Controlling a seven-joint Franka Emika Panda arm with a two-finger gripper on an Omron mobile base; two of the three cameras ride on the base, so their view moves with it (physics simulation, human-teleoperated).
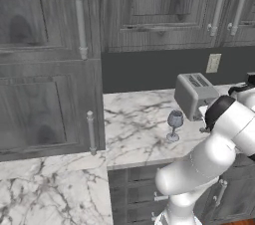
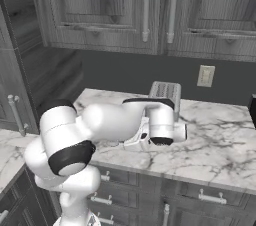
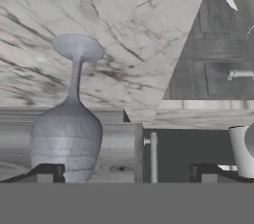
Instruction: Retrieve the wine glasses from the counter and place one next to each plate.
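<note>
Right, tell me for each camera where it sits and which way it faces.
Left base view: behind the arm on its left, looking forward and down at the counter, wine glass and toaster; the arm rises lower right.
Right base view: behind on the right, facing the same counter and toaster; the arm crosses from lower left.
Hand view: on the hand, rolled so the wine glass appears upside down, close by the left fingertip of the open gripper.
Both base views share toaster and counter; left base and hand views share the glass.
</note>
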